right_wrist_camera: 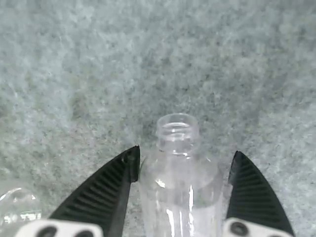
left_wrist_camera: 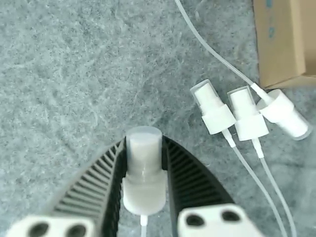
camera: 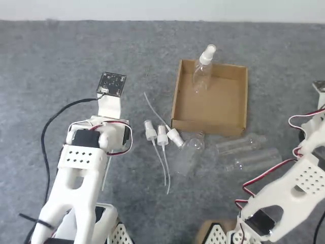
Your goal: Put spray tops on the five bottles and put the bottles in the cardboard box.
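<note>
My left gripper (left_wrist_camera: pixel 143 140) is shut on a white spray top (left_wrist_camera: pixel 143 168), held just above the grey carpet. Three more spray tops (left_wrist_camera: pixel 212 108) (left_wrist_camera: pixel 249 116) (left_wrist_camera: pixel 284 116) with long tubes lie beside it, near the cardboard box (left_wrist_camera: pixel 286 39). The high view shows those same tops (camera: pixel 162 135) in front of the box (camera: pixel 175 96). A capped bottle (camera: pixel 202 73) stands inside the box. My right gripper (right_wrist_camera: pixel 185 152) has a clear uncapped bottle (right_wrist_camera: pixel 180 187) between its open fingers, neck pointing away from the wrist.
Three clear uncapped bottles (camera: pixel 190 150) (camera: pixel 238 144) (camera: pixel 254 160) lie on the carpet in front of the box. The thin tube (camera: pixel 152 109) of one spray top lies to the left of the box. The carpet at the far left is free.
</note>
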Controlling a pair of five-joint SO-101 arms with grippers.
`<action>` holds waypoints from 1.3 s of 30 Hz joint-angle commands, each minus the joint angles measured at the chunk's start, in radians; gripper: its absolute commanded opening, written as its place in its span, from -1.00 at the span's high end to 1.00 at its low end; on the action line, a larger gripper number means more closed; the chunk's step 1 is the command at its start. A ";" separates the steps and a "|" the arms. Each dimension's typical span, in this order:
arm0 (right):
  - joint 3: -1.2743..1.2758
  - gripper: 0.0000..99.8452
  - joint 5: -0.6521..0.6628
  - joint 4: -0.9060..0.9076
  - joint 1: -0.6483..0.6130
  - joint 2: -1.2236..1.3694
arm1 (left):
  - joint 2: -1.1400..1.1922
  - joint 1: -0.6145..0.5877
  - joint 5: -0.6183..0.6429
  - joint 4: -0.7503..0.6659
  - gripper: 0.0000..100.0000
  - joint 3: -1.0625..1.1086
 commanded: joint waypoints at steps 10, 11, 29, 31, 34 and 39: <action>-0.295 1.00 0.009 0.209 -0.042 -0.137 | -0.032 0.005 0.014 -0.044 0.98 -0.007; -0.324 0.98 0.000 0.259 -0.067 -0.171 | -0.034 0.003 0.014 -0.051 0.98 -0.007; -0.034 0.99 -0.532 0.343 -0.871 -0.969 | -0.043 -0.029 0.006 0.121 0.98 -0.398; 0.074 0.99 -0.566 0.288 -0.966 -1.036 | -0.043 -0.058 0.009 0.166 0.98 -0.483; 0.282 0.99 -0.618 0.163 -1.087 -1.127 | -0.043 -0.110 0.011 0.224 0.98 -0.602; 0.667 0.99 -0.643 -0.137 -1.247 -1.276 | -0.123 -0.141 0.012 0.278 0.98 -0.702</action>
